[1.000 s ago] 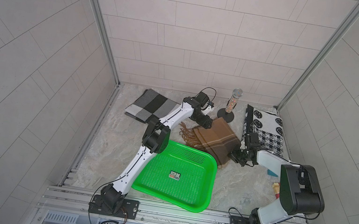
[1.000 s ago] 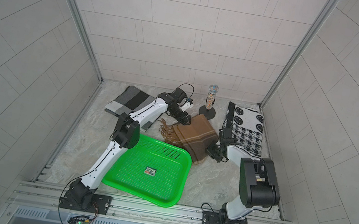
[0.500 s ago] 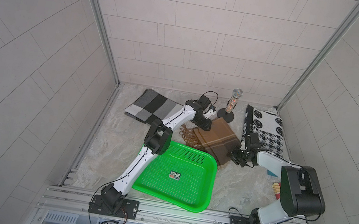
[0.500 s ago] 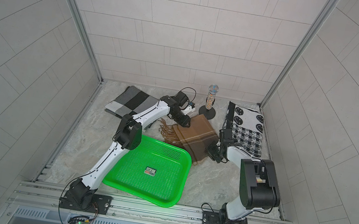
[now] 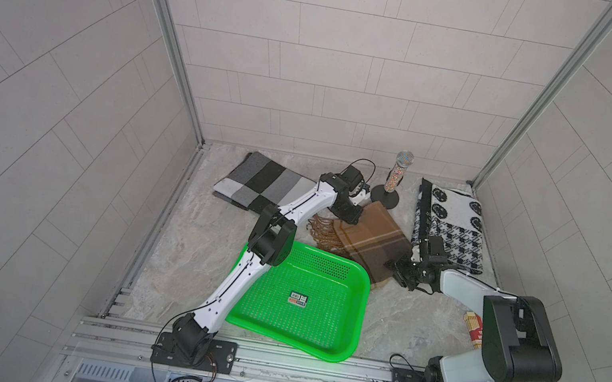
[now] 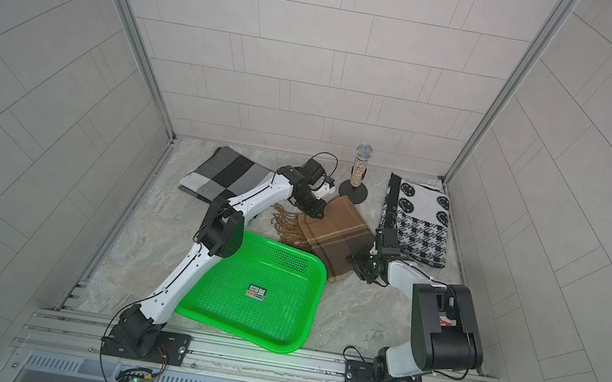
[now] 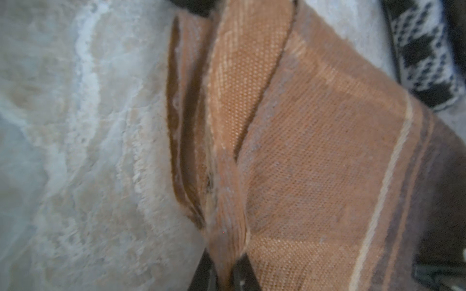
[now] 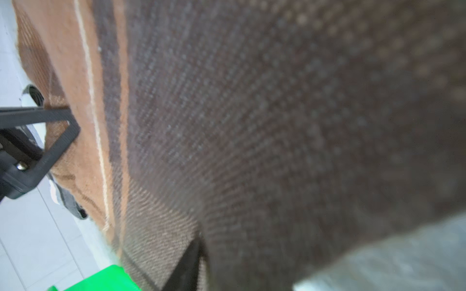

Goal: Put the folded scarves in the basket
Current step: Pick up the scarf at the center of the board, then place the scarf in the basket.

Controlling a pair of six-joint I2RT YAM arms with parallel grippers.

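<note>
Scarves crowd the far half of the table (image 5: 202, 250). A grey-and-black checked scarf (image 5: 259, 186) lies far left and a black-and-white patterned scarf (image 5: 453, 229) far right. A glittery microphone on a stand (image 5: 394, 181) rises between them, just beyond the brown scarf (image 5: 368, 238).

The brown scarf lies between the other two, just beside the far right corner of the green basket (image 5: 316, 320). It is outside the basket, which holds only its label. My left arm crosses above the basket's left side.

The scarf lies askew to the table edges. Its fringed end points left, and its length runs rightward, slanting nearer at the right end.

My left gripper (image 5: 350, 218) is pinched tight on a raised fold at its far edge (image 7: 224, 272).

My right gripper (image 5: 394, 268) sits at the near right corner. Cloth covers nearly the whole of that wrist view, so I cannot tell whether it grips.
</note>
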